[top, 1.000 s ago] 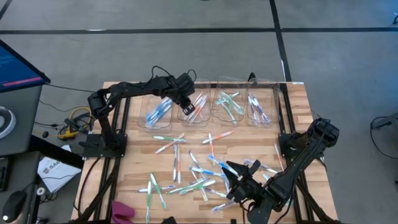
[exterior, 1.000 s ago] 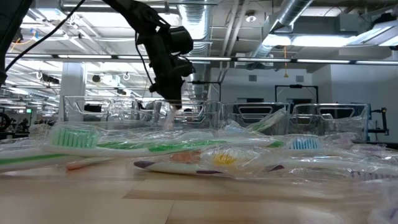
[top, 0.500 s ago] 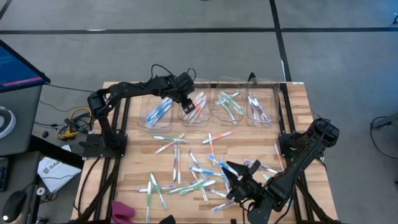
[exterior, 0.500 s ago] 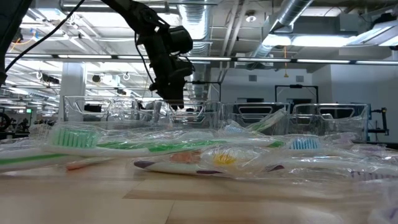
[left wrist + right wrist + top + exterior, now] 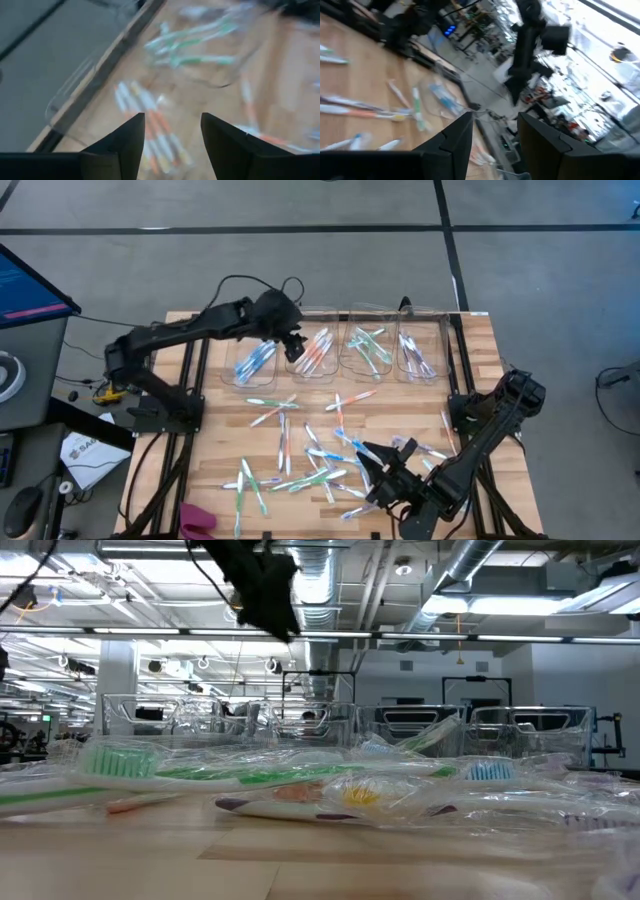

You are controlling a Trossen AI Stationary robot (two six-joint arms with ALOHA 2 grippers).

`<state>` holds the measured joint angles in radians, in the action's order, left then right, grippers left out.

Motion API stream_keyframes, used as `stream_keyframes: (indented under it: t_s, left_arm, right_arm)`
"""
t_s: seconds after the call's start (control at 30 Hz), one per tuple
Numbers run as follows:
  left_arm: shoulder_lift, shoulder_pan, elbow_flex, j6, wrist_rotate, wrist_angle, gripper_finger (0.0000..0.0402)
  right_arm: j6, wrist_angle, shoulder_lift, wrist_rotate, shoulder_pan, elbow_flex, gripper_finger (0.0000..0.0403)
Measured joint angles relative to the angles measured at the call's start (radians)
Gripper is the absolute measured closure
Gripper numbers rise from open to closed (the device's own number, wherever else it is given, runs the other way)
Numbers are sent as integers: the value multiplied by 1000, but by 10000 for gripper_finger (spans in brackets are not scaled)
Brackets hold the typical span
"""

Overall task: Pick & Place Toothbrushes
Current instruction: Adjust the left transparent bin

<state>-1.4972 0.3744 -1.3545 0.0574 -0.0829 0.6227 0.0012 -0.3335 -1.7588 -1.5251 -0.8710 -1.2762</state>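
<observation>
While the left gripper [image 5: 293,347] hangs above the row of clear bins [image 5: 338,352] at the far side of the surface [image 5: 215,435], its fingers [image 5: 124,142] stand apart with nothing between them. Below it, in the left wrist view, orange-accented toothbrushes [image 5: 150,127] lie in one bin, green ones in the next. Many more toothbrushes [image 5: 310,455] lie scattered across the middle and near part of the surface. The right gripper [image 5: 372,463] hangs high at the near edge above that scatter, its fingers [image 5: 457,137] also parted and empty, a gap showing clear between them.
</observation>
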Motion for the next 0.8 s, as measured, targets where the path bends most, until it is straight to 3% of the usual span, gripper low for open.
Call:
stream_keyframes:
  t_s: [0.27, 0.5, 0.73, 0.8]
  left_arm:
    - [240, -202, 143, 55, 1, -31, 209]
    - [427, -441, 352, 128, 3, -202, 212]
    - [492, -656, 498, 140, 0, -275, 220]
    - [486, -702, 518, 65, -23, -296, 224]
  right_arm:
    - [8, -12, 37, 18, -51, 1, 253]
    - [27, -22, 62, 39, -98, 1, 253]
    - [26, -37, 64, 114, -104, 0, 253]
    - [26, -48, 64, 145, -101, 0, 253]
